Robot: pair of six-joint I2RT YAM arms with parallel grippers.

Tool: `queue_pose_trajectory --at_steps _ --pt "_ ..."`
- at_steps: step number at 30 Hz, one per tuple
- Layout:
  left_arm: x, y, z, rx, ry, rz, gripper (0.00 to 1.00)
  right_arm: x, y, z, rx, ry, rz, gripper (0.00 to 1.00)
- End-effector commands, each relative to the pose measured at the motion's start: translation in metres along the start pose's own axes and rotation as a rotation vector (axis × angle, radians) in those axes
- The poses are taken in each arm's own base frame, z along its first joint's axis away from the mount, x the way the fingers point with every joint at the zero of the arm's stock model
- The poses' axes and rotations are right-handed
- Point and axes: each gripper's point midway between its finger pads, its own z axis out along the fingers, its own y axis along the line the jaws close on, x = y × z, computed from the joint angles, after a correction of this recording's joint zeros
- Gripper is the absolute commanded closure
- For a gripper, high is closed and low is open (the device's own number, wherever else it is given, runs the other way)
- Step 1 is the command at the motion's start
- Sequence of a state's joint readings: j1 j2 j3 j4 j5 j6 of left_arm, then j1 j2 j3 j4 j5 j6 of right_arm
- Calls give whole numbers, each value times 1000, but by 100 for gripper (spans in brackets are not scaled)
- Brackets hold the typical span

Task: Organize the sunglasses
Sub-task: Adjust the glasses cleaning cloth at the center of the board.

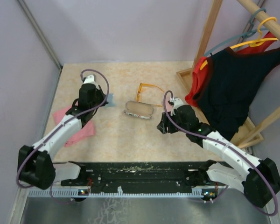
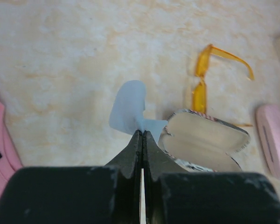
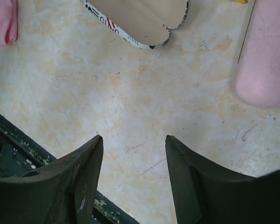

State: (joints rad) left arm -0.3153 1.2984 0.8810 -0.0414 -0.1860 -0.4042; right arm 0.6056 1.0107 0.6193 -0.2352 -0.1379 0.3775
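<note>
Left wrist view shows thin orange translucent sunglasses (image 2: 199, 95); left gripper (image 2: 141, 133) pinches pale-blue cloth (image 2: 128, 105), right gripper (image 3: 134, 140) spread.

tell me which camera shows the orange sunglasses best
The left wrist view: the orange sunglasses sit close and large there, with the translucent frame and one folding arm clear. The top external view shows the whole pair, but small, just beyond the open printed case. The right wrist view catches only an orange sliver at its top edge.

The left gripper (image 2: 141, 135) pinches a pale blue cloth (image 2: 128, 109), beside the open printed case (image 2: 203, 140) and orange sunglasses (image 2: 203, 79).
</note>
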Motion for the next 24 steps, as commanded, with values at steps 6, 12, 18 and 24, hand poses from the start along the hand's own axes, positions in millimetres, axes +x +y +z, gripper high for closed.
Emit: queue_pose_trajectory --at_steps 6,12,18,24 --pt "17 -94 -84 305 62 128 99 -68 -3 -37 108 -221 24 44" --pt "41 -166 -118 615 128 150 99 -84 -21 -57 239 -287 21 44" --pt "79 -236 -152 873 216 197 99 -97 -41 -85 365 -380 47 44" --pt "149 -220 -151 927 375 257 99 -93 -42 -93 359 -414 73 44"
